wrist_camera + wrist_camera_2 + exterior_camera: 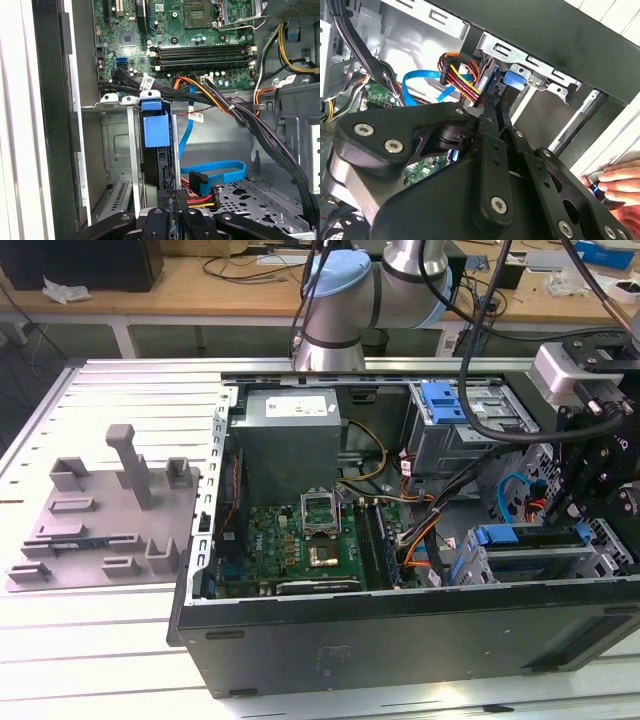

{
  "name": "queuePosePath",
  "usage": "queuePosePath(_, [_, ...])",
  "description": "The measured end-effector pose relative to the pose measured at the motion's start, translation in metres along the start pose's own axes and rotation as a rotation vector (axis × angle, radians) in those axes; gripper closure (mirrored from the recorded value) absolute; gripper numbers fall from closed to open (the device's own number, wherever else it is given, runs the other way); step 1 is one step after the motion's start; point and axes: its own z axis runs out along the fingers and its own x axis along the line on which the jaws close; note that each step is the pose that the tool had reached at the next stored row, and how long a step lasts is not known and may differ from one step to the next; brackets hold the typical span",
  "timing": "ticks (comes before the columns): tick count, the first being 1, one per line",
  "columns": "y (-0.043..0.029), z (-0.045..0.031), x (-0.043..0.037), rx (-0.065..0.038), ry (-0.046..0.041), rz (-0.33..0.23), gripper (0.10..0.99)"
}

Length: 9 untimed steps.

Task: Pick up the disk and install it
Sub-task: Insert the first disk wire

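Note:
The disk point(167, 172) stands on edge in a slot of the grey drive cage point(116, 150) at the front corner of the open computer case point(400, 630), its blue carrier tab point(156, 127) at the far end. My gripper point(170, 214) sits at the disk's near end, its black fingers point(487, 145) drawn close on either side of the thin edge, now opening. In the exterior view the gripper point(582, 523) hangs over the cage at the exterior view's right, with the disk point(540, 537) a dark bar ending in blue.
Bundled power and blue data cables point(220, 175) run just beside the slot. The motherboard point(310, 545) and power supply point(285, 435) fill the case. A second cage with a blue latch point(443, 400) stands behind. A person's hand point(615, 182) rests by the case edge. A grey fixture point(110, 515) lies outside.

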Motion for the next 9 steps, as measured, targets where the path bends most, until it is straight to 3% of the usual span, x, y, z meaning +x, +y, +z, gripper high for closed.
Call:
queuePosePath(2, [-0.0002,0.0032,-0.0004,0.0,0.0,0.0,0.922])
queuePosePath(9, [-0.0003,0.0032,-0.0004,0.0,-0.0001,0.0,0.922])
